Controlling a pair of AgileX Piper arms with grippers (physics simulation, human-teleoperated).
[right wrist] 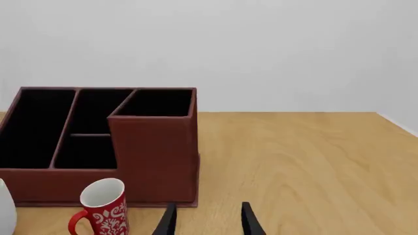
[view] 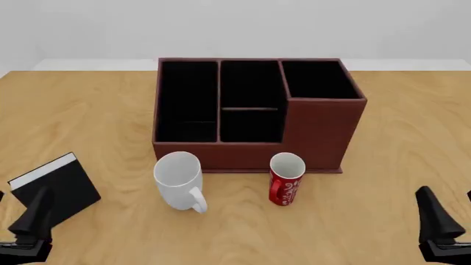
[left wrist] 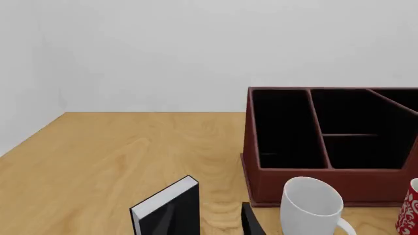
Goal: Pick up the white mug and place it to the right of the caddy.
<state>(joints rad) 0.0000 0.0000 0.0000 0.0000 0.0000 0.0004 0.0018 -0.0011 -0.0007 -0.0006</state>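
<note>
The white mug stands upright on the table just in front of the caddy's left half, its loop handle turned toward me and to the right. In the left wrist view the mug sits before the caddy. Only a sliver of the mug shows in the right wrist view, in front of the caddy's left end. My left gripper hangs open at the near left. My right gripper hangs open at the near right. Both are empty and far from the mug.
A red cup with white swirls stands in front of the caddy's right half, right of the mug. A black book with white pages stands beside my left gripper, partly behind one of its fingers. Bare wood table lies right of the caddy.
</note>
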